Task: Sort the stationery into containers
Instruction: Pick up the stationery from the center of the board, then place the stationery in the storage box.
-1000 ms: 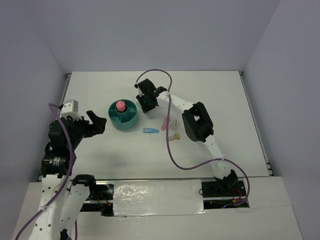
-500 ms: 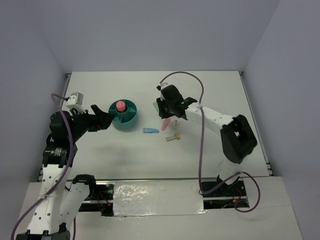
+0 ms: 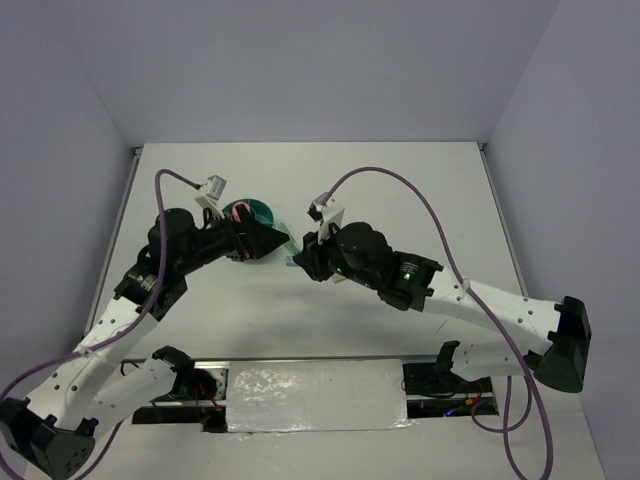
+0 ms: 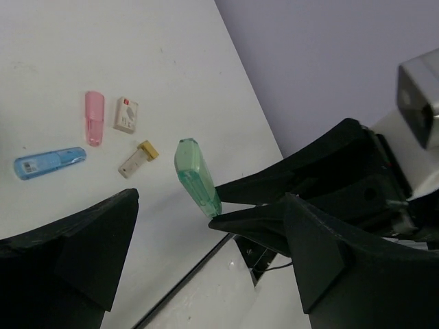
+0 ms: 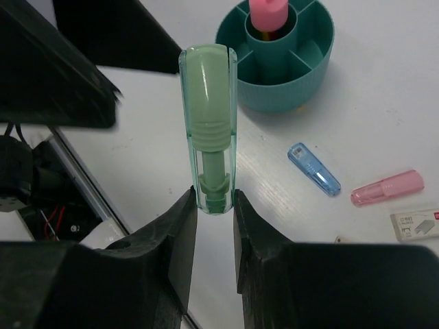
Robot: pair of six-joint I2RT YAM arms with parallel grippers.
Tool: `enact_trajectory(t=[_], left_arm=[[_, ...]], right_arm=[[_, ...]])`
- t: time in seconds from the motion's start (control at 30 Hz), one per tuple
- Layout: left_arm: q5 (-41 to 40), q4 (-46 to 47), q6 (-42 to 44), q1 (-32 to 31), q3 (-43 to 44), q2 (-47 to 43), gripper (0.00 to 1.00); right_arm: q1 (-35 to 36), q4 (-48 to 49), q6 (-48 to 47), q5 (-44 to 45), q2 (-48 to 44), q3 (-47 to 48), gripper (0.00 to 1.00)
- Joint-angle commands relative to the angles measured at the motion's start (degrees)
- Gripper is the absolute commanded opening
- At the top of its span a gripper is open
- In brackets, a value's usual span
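Top external. White table [image 3: 420,190], grey walls around it. Teal organiser [image 3: 260,212]: round, left of centre, partly covered by the left arm. Pink glue stick [image 3: 241,210]: upright in the organiser's central cup. Left gripper [image 3: 272,239]: over the organiser's near side, tips pointing right. Right gripper [image 3: 303,252]: reaching in from the right, tips pointing left, just beside the left gripper's tips. What lies between the two is too small to tell in this view.

Left wrist. Left gripper's own fingers [image 4: 75,253]: spread wide, nothing touching them, released. Between them in the view, the right gripper's black fingers clench the lower end of a green piece [image 4: 197,177]: translucent, off the table, tilted. On the table beyond: blue piece [image 4: 49,163], pink piece [image 4: 94,118], white block [image 4: 126,114], beige piece [image 4: 137,159], near one another, none touching.

Right wrist. Right gripper's fingers [image 5: 180,229]: pinched on the base of the green piece, which stands upright in this view, far end away from the wrist. Organiser beyond it: central cup and ring compartments, glue stick in the cup. Blue piece, pink piece and a corner of the white block lie on the table, apart from the organiser
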Motion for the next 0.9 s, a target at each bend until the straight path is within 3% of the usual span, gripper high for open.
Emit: enact_trajectory(t=[0.0, 0.13, 0.33, 0.37, 0.47, 0.63, 0.67, 0.7, 0.73, 0.77, 0.83, 0.87], left_arm=[[-4.92, 3.54, -2.52, -4.63, 2.9, 1.29, 0.98], [-8.36, 1.16, -1.38, -6.05, 3.61, 1.91, 0.94], [-7.83, 1.94, -0.32, -6.13, 3.96, 2.08, 0.74], [-8.01, 1.95, 0.03, -6.13, 4.22, 2.08, 0.64], [-8.28, 1.42, 0.47, -6.13, 4.57, 1.82, 0.46], [-6.43, 2.03, 0.21, -6.13, 3.26, 1.56, 0.23], [-5.82, 2.56, 0.29, -6.13, 3.0, 1.38, 0.11], [-5.73, 2.56, 0.47, -6.13, 2.82, 1.03, 0.06], [-5.9, 2.39, 1.08, -6.13, 2.56, 0.86, 0.0], [-7.29, 1.95, 1.34, -6.13, 2.55, 0.59, 0.0], [-8.97, 0.28, 2.22, -6.13, 2.55, -0.11, 0.0], [-10.28, -0.51, 2.31, -6.13, 2.55, -0.37, 0.0]], right_arm=[[3.32, 2.64, 1.19, 6.07, -2.87, 0.42, 0.1], [5.0, 2.38, 1.1, 6.6, -4.28, 0.78, 0.11], [6.94, 2.64, 0.4, 4.84, -2.88, 1.83, 0.11], [7.11, 2.64, 0.31, 4.84, -2.79, 2.01, 0.11], [7.29, 2.9, 0.4, 5.37, -2.44, 2.01, 0.11], [7.29, 3.17, 0.4, 5.63, -1.56, 3.24, 0.13], [7.29, 3.08, 0.31, 5.72, -1.3, 3.85, 0.16], [7.2, 2.82, 0.57, 5.9, -1.04, 4.12, 0.2], [7.29, 2.81, 1.01, 6.68, -0.95, 4.12, 0.31], [7.29, 3.34, 1.36, 6.86, -1.03, 3.6, 0.5], [7.12, 4.13, 2.06, 7.21, -1.82, 2.72, 0.62], [7.2, 3.96, 2.15, 7.56, -2.08, 2.19, 0.85]])
